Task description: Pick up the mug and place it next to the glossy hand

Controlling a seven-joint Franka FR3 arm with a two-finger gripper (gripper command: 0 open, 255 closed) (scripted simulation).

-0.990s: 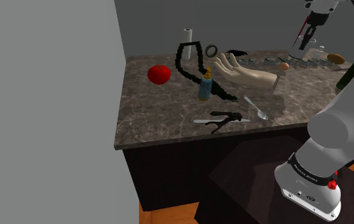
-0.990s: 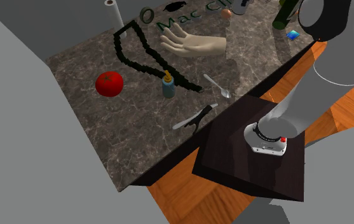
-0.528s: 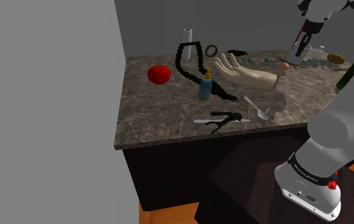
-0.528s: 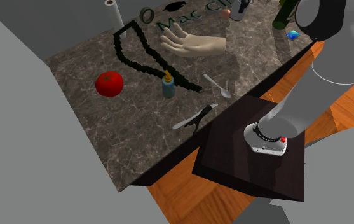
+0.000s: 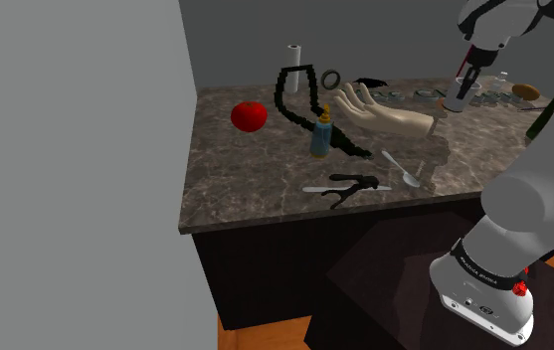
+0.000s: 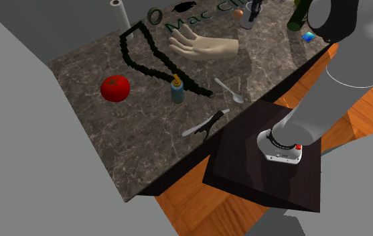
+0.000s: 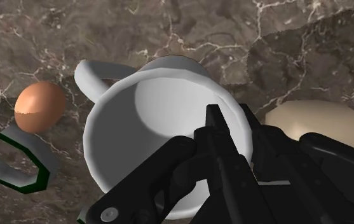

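My black gripper (image 7: 232, 137) is shut on the rim of a white mug (image 7: 150, 121), one finger inside the cup and one outside its wall. The mug (image 5: 459, 99) hangs a little above the marble counter (image 5: 265, 179), with the gripper (image 5: 465, 82) above it. It is close to the wrist end of the glossy beige hand (image 5: 379, 111), which lies palm up. In the second exterior view the mug (image 6: 246, 19) is to the right of the hand (image 6: 201, 47). Beneath the mug I see the hand's cut wrist end (image 7: 315, 124) and a brown egg (image 7: 39, 106).
On the counter lie a red tomato (image 5: 249, 116), a blue bottle (image 5: 321, 134), a black bead chain (image 5: 294, 94), a spoon (image 5: 401, 169) and a black-handled tool (image 5: 349, 186). A dark green bottle (image 5: 553, 109) stands at the shoulder view's right. A grey wall (image 5: 76, 169) bounds the counter's left.
The gripper has carried the mug down and toward the shoulder view's left, closer to the hand's wrist end. Nothing on the counter has moved.
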